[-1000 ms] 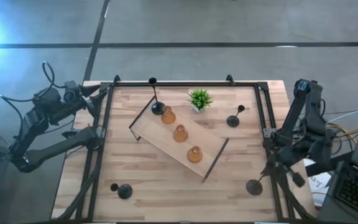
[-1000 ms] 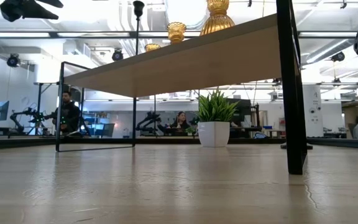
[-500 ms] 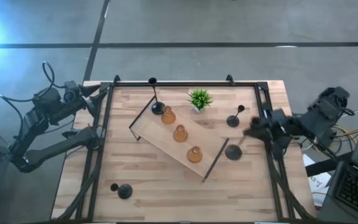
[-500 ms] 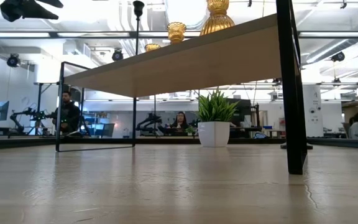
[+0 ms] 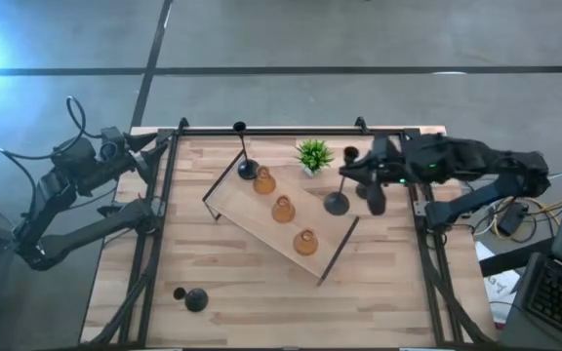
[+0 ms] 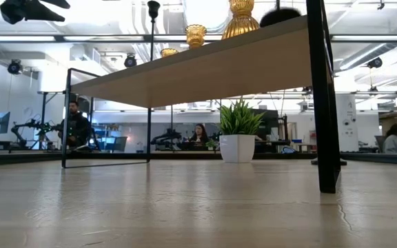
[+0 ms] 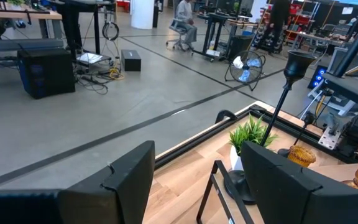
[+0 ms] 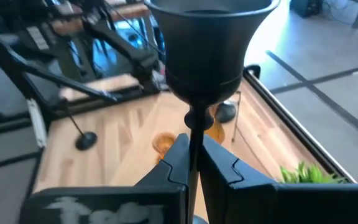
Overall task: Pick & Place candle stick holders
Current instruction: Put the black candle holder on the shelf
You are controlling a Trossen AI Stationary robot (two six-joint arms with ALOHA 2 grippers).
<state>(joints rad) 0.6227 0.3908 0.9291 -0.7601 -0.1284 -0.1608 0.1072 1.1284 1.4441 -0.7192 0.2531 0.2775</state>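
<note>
The wooden tray (image 5: 261,226) lies slantwise mid-table. On it stand three amber holders (image 5: 282,209) and, at its far left end, one black holder (image 5: 247,171). Another black holder (image 5: 188,297) stands upright on the table at the near left. My right gripper (image 5: 357,177) is shut on a third black holder (image 5: 337,203) over the tray's right end. Its cup (image 8: 210,37) fills the right wrist view and its base (image 6: 281,15) shows in the low view. My left gripper (image 7: 197,180) is open and empty beyond the table's far left corner. My right gripper pinches the black holder's thin stem (image 8: 194,134) just below the cup, between its two fingers. The fingers come about level from the table's right and lie across the stem. The holder stands roughly upright, base over the tray's right end; whether the base touches the tray I cannot tell.
A small green potted plant (image 5: 313,156) stands at the far middle, close to my right gripper. A dark frame (image 5: 291,131) rims the table. My right arm (image 5: 457,161) reaches in over the far right edge. Bare wood lies at the near right.
My right gripper has carried the black holder from the table's near right corner toward the far edge and leftward, up to the tray's right end beside the plant. The holder has stayed in its hold.
</note>
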